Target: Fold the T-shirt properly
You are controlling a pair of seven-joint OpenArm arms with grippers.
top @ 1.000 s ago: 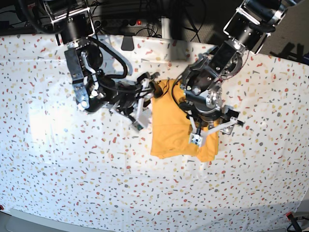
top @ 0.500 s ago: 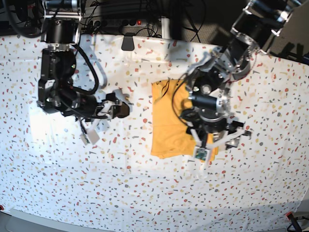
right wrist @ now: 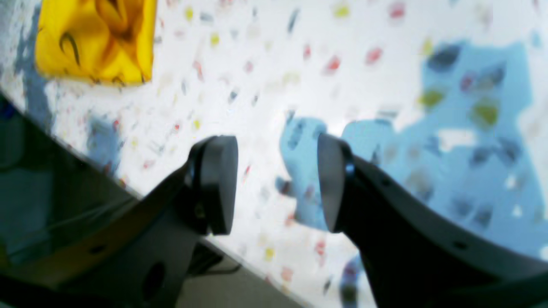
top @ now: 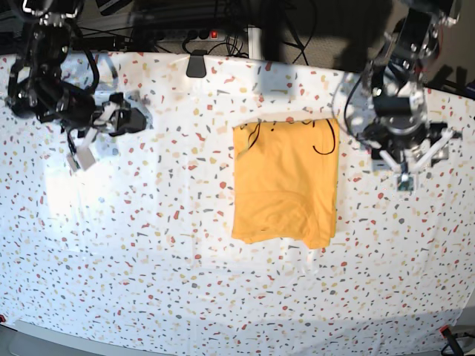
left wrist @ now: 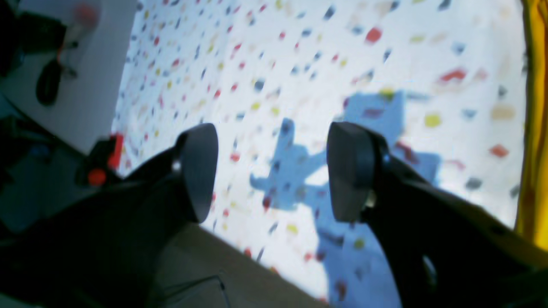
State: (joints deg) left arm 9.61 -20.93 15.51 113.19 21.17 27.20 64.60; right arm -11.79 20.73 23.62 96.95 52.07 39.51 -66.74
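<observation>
At the left of the base view, the right arm's black two-fingered gripper point(top: 90, 148) hangs over the white tablecloth speckled with red, yellow and grey flecks point(top: 148, 259), well apart from the garment. Seen from its own wrist camera, this gripper point(right wrist: 276, 184) has its dark rounded pads point(right wrist: 218, 184) parted with only the speckled cloth and a blue shadow between them; it grasps nothing, and a corner of the garment point(right wrist: 92, 40) lies far off at the upper left of that view.

In the middle of the table lies the large orange-yellow short-sleeved cloth T-shirt point(top: 284, 182), folded into a tall rectangle. Thin black line marks curl along its top edge near the collar, its sides run fairly straight, and its lower edge is slightly uneven, with a small lobe at the lower right corner. Neither arm touches it.

To the right, the left arm's silver-and-black gripper point(top: 407, 165) hovers above the tablecloth just beside the shirt's upper right side. Its wrist camera shows this gripper point(left wrist: 272, 171) released, its black pads point(left wrist: 349, 171) spread wide over bare speckled cloth and its own shadow, while a strip of the yellow fabric point(left wrist: 531, 128) runs down the right margin of that picture. Dark cables and equipment crowd the table's far edge.
</observation>
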